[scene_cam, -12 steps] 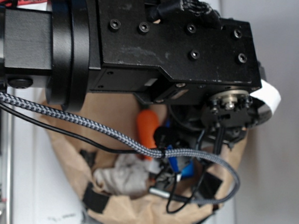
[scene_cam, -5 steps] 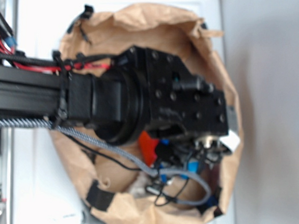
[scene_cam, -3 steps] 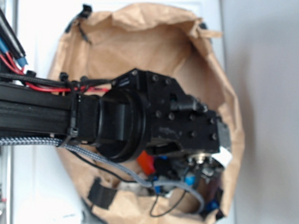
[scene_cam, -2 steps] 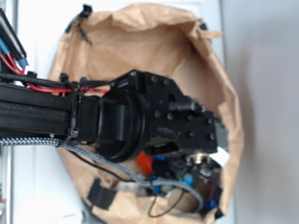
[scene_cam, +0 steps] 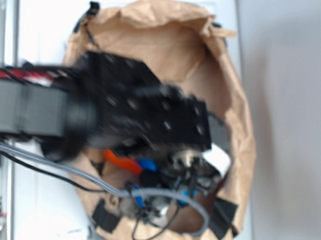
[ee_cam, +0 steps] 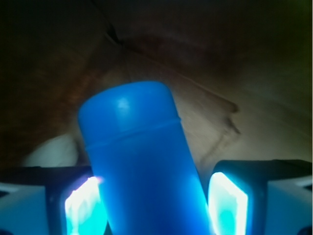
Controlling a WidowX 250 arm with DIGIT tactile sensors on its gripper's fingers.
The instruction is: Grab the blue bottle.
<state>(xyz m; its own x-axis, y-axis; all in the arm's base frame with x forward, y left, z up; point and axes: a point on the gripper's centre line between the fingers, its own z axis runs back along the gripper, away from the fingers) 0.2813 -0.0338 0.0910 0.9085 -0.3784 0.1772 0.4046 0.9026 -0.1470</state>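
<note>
A: Wrist view: blue bottle (ee_cam: pixel 144 161) fills the frame, standing between the two lit pads (ee_cam: pixel 229 205). Left pad touches its side; a narrow gap shows at the right pad. Brown paper behind, dim.

B: So the gripper (ee_cam: pixel 156 205) is closed to bottle width, one side not quite seated?

A: Yes. Exterior view is blurred: black arm (scene_cam: pixel 129 111) over the paper bag (scene_cam: pixel 168 41), gripper (scene_cam: pixel 164 175) hidden underneath. Only a blue sliver (scene_cam: pixel 147 164) beside the orange carrot (scene_cam: pixel 119 159); cannot tell if it is the bottle.
</note>
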